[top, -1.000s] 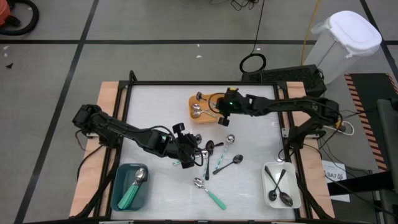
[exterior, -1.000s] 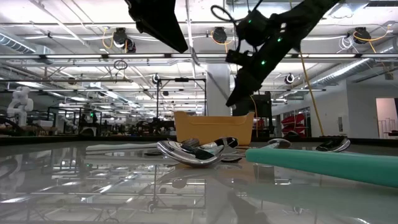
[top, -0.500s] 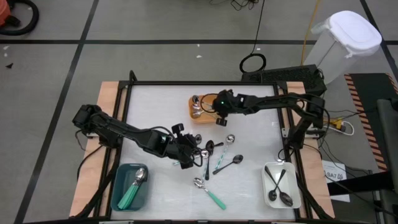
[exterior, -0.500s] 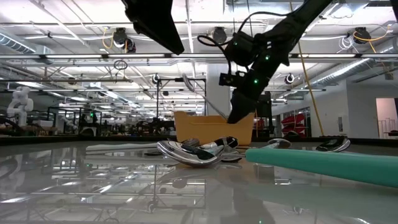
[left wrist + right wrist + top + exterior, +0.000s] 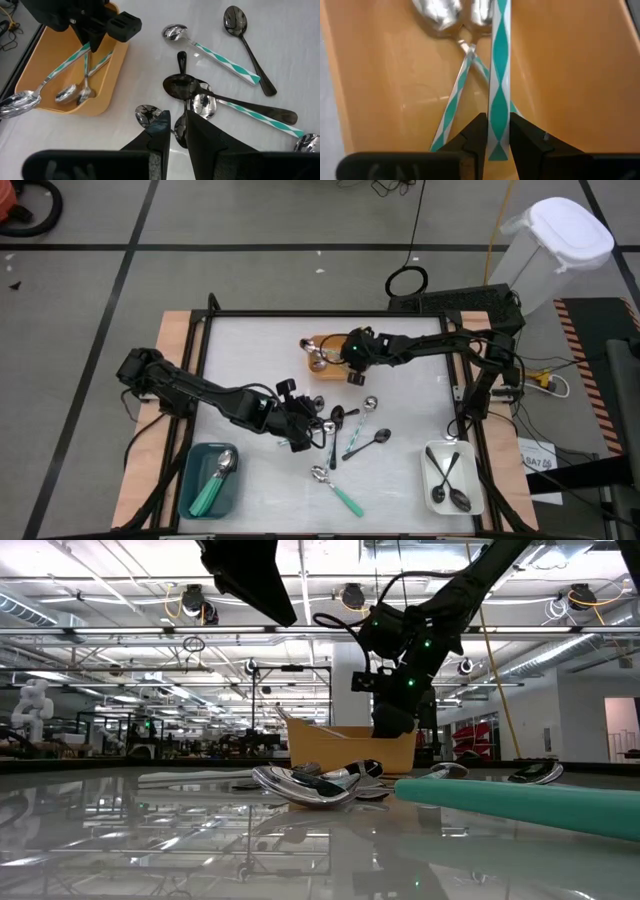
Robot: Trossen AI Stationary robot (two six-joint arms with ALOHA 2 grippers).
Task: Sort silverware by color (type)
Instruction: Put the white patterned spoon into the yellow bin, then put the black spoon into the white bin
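Two of my fingers pinch a teal-striped spoon over the orange tray.

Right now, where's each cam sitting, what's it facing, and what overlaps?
High: overhead, straight down on table, both arms.
Low: table height, across to orange tray; arms enter from above.
Left wrist: on left arm, past left gripper, facing loose spoons and the tray.
Right wrist: on right arm, right gripper around patterned-handle spoon in tray.
Shared: left wrist and high both show right gripper at tray.
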